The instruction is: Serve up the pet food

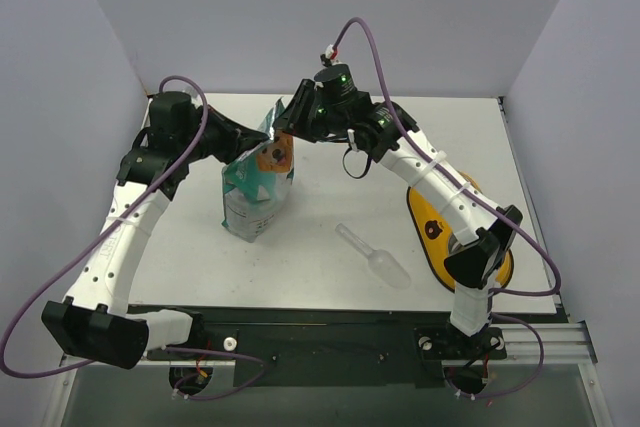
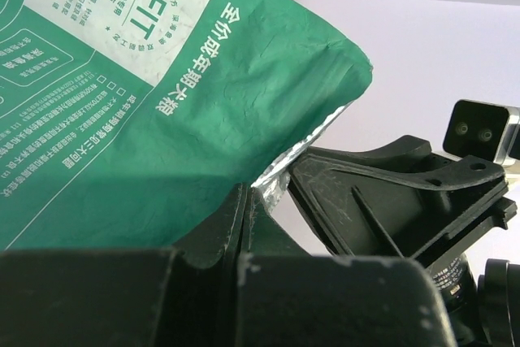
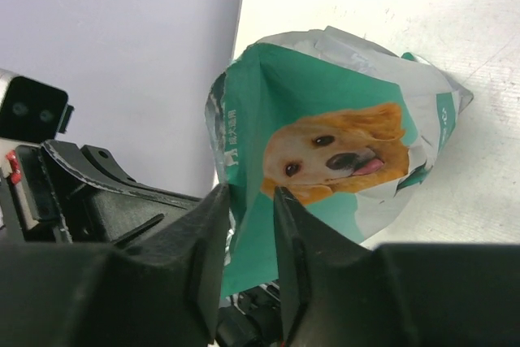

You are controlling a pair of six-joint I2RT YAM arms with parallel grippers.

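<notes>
The pet food itself is hidden. A teal-green bag (image 1: 255, 197) with a dog picture stands upright left of the table's middle. My left gripper (image 1: 266, 137) is at the bag's top edge. In the left wrist view, the left gripper (image 2: 246, 197) is shut on the silver-lined top edge of the bag (image 2: 162, 119). My right gripper (image 1: 284, 127) comes in from the other side of that top. In the right wrist view, the right gripper (image 3: 250, 197) is partly open, with a folded edge of the bag (image 3: 341, 144) lying in the gap.
A clear plastic scoop (image 1: 378, 255) lies on the table right of the bag. A yellow-orange bowl (image 1: 420, 209) sits at the right, partly under my right arm. Walls close in the table at the back and on both sides.
</notes>
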